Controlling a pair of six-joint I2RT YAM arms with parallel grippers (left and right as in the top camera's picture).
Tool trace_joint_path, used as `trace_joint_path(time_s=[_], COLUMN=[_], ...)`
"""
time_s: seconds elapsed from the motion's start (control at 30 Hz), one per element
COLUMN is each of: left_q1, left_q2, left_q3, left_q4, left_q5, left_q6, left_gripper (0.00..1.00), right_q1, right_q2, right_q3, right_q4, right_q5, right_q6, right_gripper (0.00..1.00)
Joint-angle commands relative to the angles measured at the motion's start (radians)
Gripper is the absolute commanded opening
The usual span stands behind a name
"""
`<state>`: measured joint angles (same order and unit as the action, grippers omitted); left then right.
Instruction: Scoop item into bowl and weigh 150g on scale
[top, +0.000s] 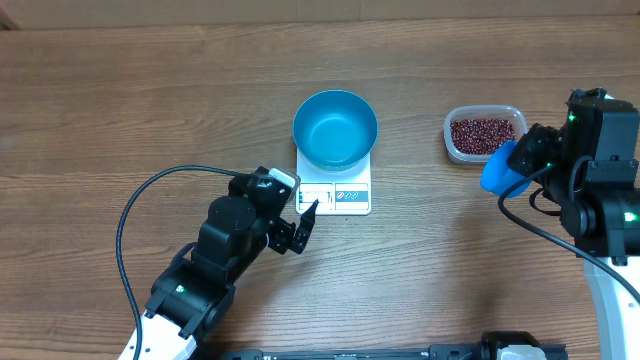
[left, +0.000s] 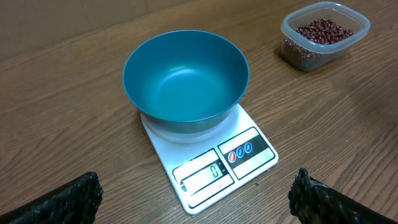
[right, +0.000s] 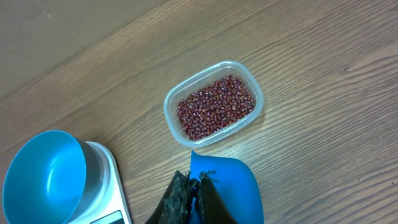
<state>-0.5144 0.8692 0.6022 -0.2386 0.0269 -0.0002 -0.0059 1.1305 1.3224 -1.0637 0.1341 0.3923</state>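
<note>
**Empty bowl (top: 335, 128) on the scale (top: 336, 197), scoop (right: 227, 186) gripped**

The blue bowl sits on the white scale, mid-tabletop, nothing in it. The beans (top: 484, 133) lie in a clear tub (right: 166, 113) toward the right edge. The right gripper (right: 194, 200) is clamped on the blue scoop — just beside the tub. The left gripper (top: 302, 228) hovers at the scale's front, jaws spread wide, holding nothing.

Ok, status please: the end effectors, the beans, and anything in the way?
Left end effector open, empty, at scale front. Right end effector shut on blue scoop, near tub. Beans all in tub; bowl on scale, empty. Nothing seen in the way.
</note>
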Motion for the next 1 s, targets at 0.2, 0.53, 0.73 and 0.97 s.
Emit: trace_joint_path(time_s=[0.2,0.53,0.73,0.97], left_q1=[0.003,0.003,0.003,0.003], left_q2=[0.001,0.001,0.001,0.001], left_q3=[-0.003,-0.003,-0.003,-0.003], left_q4=[0.000,0.000,-0.001,-0.001], left_q5=[0.015,0.015,0.015,0.015], left_q6=[0.016,0.016,0.016,0.016], left_gripper=[1.00,0.99,1.00,1.00], right_q1=[-0.003,-0.003,-0.003,-0.003], right_q2=[-0.006,-0.006,-0.006,0.000], right_q3=[0.021,0.021,0.021,0.021], right_q4=[0.008,0.007,0.007,0.010], right_q5=[-0.004,-0.004,0.000,0.003], right_q6=[0.002,0.002,-0.001,-0.030], right_gripper=[0.04,0.04,0.04,0.04])
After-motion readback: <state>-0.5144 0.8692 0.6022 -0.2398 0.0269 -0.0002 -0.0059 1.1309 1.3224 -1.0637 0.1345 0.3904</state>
